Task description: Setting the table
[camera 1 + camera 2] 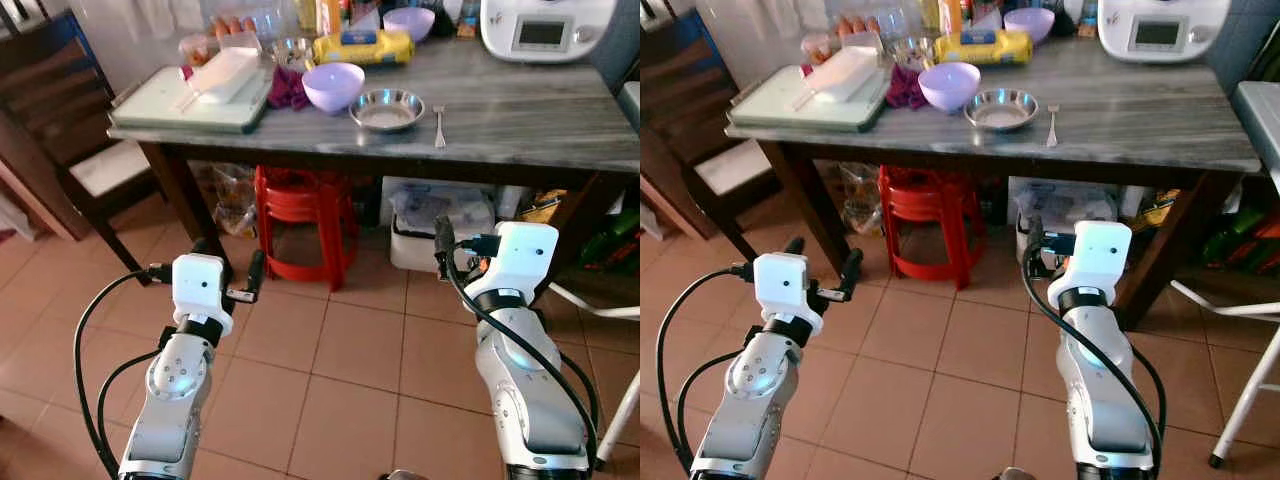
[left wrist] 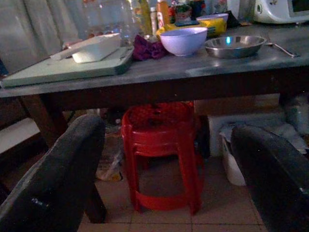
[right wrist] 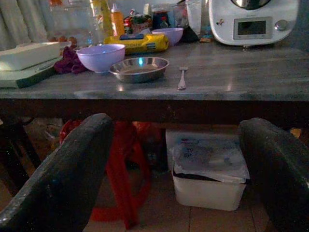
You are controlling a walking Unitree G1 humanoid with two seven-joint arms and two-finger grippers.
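Observation:
On the grey marble table [image 1: 540,120] a steel plate [image 1: 387,108] sits near the front edge, with a fork [image 1: 439,125] just to its right. A lilac bowl [image 1: 333,86] stands left of the plate, and a second lilac bowl [image 1: 408,22] sits at the back. My left gripper [image 1: 232,262] is held just above table height over the tiled floor, short of the table, open and empty. My right gripper [image 3: 174,159] hangs at the same height to the right, also open with nothing between its fingers. Both point toward the table's front edge.
A green tray [image 1: 160,110] with a white dish [image 1: 225,75] lies at the table's left end, beside a purple cloth [image 1: 288,90]. A yellow packet [image 1: 362,47] and a white appliance [image 1: 545,28] stand behind. Red stools [image 1: 300,215] and a white box [image 1: 440,230] sit underneath; a dark chair [image 1: 60,120] stands left.

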